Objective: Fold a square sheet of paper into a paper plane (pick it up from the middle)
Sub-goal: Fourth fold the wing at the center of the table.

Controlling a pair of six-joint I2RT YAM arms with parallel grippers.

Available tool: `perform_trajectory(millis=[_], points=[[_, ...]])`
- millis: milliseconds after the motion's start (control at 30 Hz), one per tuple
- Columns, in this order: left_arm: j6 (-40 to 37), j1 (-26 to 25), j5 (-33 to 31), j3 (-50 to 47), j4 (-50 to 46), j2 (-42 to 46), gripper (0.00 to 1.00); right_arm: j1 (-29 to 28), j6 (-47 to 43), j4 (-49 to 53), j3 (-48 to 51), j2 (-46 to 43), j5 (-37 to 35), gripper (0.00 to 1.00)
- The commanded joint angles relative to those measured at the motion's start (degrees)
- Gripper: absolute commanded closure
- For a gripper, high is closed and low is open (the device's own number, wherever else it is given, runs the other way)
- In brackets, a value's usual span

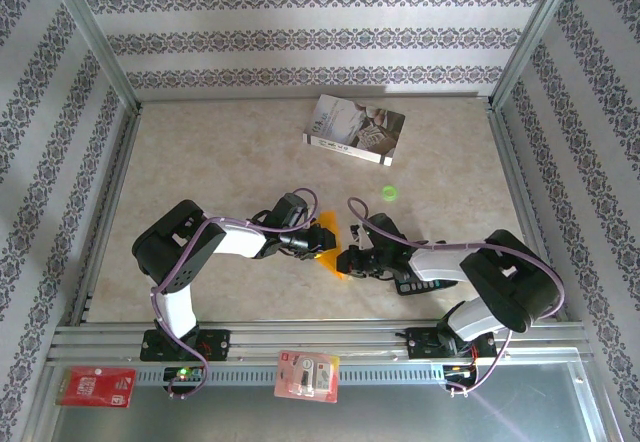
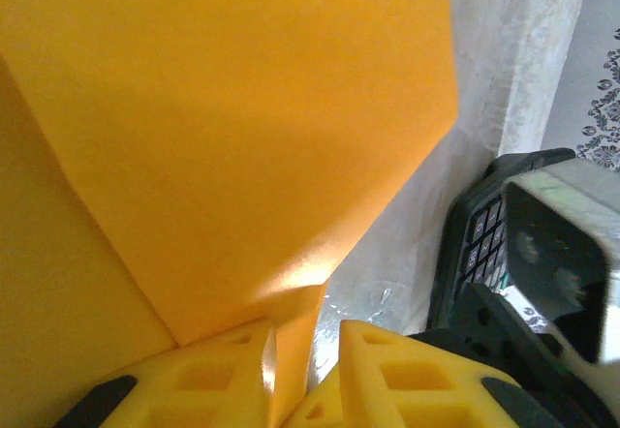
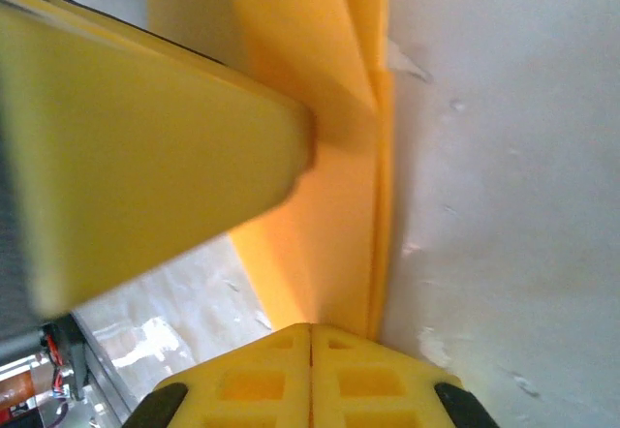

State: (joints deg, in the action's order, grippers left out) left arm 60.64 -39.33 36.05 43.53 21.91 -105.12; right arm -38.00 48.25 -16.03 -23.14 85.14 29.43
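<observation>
Folded orange paper [image 1: 327, 245] between part-open left gripper [image 1: 312, 243] and closed right gripper [image 1: 350, 260], book [image 1: 355, 129] well beyond.

I see book [image 1: 355, 129] far centre, tilted | green disc [image 1: 389, 194] near it | red packs [image 1: 96, 386] [image 1: 308, 375] on front rail | calculator [image 2: 481, 237] keys up

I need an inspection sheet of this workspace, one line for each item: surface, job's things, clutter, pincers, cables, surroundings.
Surface: beige marbled table, metal rail at the near edge.
Job's things: orange paper, partly folded, between both arms.
Clutter: grey-white book at the far side; small green disc; black calculator beside the paper; two red packets on the near shelf.
Pincers: left pincer is part open around the paper's edge; right pincer is shut with the folded paper just beyond its tips.
Cables: purple cables run along both arms.
Surroundings: patterned walls on three sides.
</observation>
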Motion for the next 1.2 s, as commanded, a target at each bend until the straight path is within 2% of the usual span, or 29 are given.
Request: perform_trajectory(millis=[0, 233, 500, 833, 967, 1167], points=[[-1.8, -0.5, -2.0, 0.5, -2.6, -1.6, 0.76, -0.2, -0.1, -0.2, 1.4, 2.0, -1.4, 0.94], [-1.6, -0.6, -1.1, 2.1, -3.1, 1.0, 0.77, 0.0, 0.6, -0.9, 3.1, 3.1, -2.5, 0.97], [0.7, -1.1, -1.0, -0.6, -2.6, 6.2, 0.77, -0.2, 1.7, 0.3, 3.1, 3.1, -3.6, 1.0], [3.4, -2.4, 0.9, -2.5, -0.4, 4.7, 0.95, -0.2, 1.8, 1.4, 4.9, 2.6, -4.6, 1.0], [3.9, -2.8, 1.1, -2.6, -0.6, 3.8, 1.0, -0.1, 1.7, 1.6, 4.5, 2.5, -4.6, 1.0], [4.2, -2.9, 1.3, -2.6, -1.9, 2.6, 1.0, -0.1, 1.3, 2.0, 4.1, 2.5, -4.7, 1.0]])
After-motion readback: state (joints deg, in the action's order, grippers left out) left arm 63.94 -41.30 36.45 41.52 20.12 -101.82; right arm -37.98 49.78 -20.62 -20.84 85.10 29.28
